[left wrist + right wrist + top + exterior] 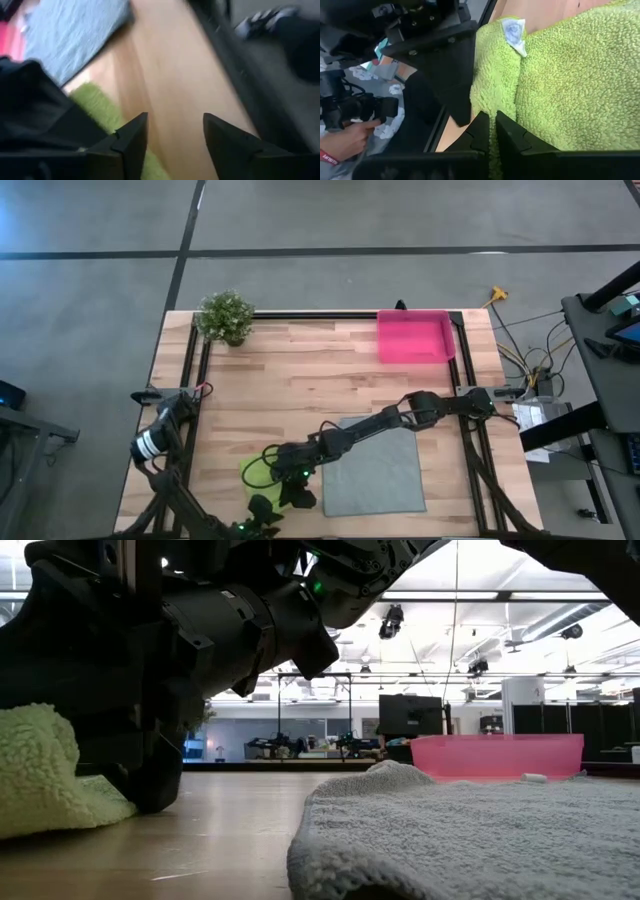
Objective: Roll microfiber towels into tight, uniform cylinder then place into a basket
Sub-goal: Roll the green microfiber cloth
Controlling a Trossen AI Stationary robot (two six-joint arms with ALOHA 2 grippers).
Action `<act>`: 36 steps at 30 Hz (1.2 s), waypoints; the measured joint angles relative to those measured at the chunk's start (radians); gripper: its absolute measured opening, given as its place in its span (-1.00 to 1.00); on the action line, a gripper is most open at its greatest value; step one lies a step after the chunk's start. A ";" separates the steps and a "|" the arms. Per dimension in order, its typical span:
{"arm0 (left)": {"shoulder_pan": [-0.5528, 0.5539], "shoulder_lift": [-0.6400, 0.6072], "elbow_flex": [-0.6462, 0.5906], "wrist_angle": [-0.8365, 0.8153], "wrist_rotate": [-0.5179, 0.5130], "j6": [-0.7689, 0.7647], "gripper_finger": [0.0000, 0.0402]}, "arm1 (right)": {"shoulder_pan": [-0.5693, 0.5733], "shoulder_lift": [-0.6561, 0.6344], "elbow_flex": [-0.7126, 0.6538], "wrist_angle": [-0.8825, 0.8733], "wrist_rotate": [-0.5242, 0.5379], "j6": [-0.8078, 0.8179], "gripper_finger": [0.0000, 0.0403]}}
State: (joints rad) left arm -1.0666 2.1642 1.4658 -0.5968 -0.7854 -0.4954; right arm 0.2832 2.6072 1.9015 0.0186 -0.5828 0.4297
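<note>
The lime green towel [252, 472] lies bunched on the table near its front edge, with a white tag [514, 32] showing. My right gripper [493, 117] reaches in from the right, shut at a crease of this towel. My left gripper [175, 120] stands open just beside the green towel [100, 107], with bare wood between its fingers. The grey towel [375, 470] lies flat on the table to the right of the green one. The pink basket [413, 337] stands at the far right. My right gripper pinches the green towel at a crease between two bulges [492, 102], below the tag. The fingers come slanting down from the table's right side. One layer or several, I cannot tell. The towel rests on the table.
A small potted plant [226, 317] stands at the far left. Bare wood lies between the towels and the basket. Black rails [200, 360] run along the table's sides. Beyond the near edge a person's hand [350, 137] holds a black control arm's handle.
</note>
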 joint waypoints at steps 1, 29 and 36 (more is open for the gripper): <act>-0.002 0.014 0.027 -0.058 -0.006 -0.025 -0.18 | 0.000 0.000 0.000 0.000 0.000 0.000 -0.93; -0.032 0.048 0.108 -0.425 0.018 -0.501 -0.23 | 0.000 0.000 0.000 -0.005 0.007 -0.034 -0.93; -0.032 0.045 0.067 -0.346 0.032 -0.641 -0.55 | 0.001 0.000 -0.001 -0.006 0.008 -0.074 -0.93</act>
State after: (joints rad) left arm -1.0988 2.2093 1.5327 -0.9425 -0.7534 -1.1367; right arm 0.2839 2.6076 1.9007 0.0122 -0.5747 0.3562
